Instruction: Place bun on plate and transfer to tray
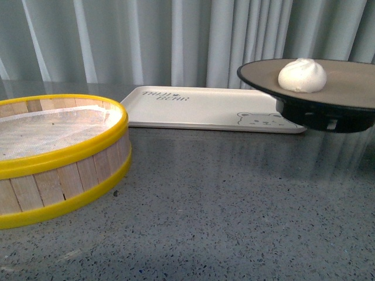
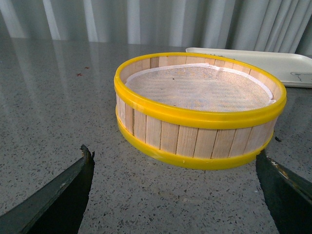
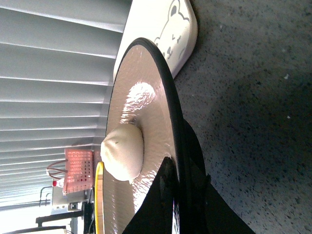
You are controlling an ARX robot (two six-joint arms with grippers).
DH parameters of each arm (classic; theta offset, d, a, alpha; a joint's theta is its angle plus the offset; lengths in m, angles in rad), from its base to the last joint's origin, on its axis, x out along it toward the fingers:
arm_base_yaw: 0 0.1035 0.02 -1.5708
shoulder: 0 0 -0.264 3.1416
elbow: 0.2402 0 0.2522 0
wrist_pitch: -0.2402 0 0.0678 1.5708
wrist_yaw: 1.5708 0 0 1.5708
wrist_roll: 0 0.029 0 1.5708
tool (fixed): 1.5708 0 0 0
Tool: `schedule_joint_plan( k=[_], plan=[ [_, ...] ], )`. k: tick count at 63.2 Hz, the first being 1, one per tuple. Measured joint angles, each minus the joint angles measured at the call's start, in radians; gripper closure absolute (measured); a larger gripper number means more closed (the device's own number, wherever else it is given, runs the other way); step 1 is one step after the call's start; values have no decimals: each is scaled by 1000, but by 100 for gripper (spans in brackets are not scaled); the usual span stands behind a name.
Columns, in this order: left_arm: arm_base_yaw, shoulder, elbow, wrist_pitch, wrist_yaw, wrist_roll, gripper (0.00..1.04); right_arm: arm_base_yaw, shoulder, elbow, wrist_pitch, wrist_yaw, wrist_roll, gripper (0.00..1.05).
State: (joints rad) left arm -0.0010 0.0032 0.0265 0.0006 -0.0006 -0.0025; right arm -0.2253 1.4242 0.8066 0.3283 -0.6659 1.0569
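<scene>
— What does the front view show?

— The bun sits on the plate, so the first half looks done. The plate hangs clear of the table, by the bear end of the tray, not set down. The steamer basket stands well to the left, with only its liner inside.

— And the left wrist view?

— The left gripper has its jaws spread wide with nothing between them. It faces the basket, and a corner of the tray shows behind.

— The right wrist view?

— The right gripper has its jaws closed on the plate's black rim, one finger above and one beneath. The bun rests near the plate's middle. The tray's bear corner lies just beyond the plate's far edge.

— What is left?

— By the look of it, the robot has only to carry the plate over the tray, lower it level so the bun does not roll, and let go.
</scene>
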Motion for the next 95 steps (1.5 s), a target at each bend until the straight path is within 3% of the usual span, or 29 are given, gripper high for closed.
schedule_joint_plan(
  k=[33, 62, 76, 95],
  plan=[
    [0, 0, 0, 0, 0, 0, 7, 4, 432, 453, 2, 30, 68, 102],
    [0, 0, 0, 0, 0, 0, 7, 106, 807, 986, -243, 55, 46, 102],
    [0, 0, 0, 0, 0, 0, 7, 155, 842, 1078, -282, 56, 29, 102],
    [0, 0, 0, 0, 0, 0, 7, 177, 842, 1047, -272, 73, 10, 102]
  ],
)
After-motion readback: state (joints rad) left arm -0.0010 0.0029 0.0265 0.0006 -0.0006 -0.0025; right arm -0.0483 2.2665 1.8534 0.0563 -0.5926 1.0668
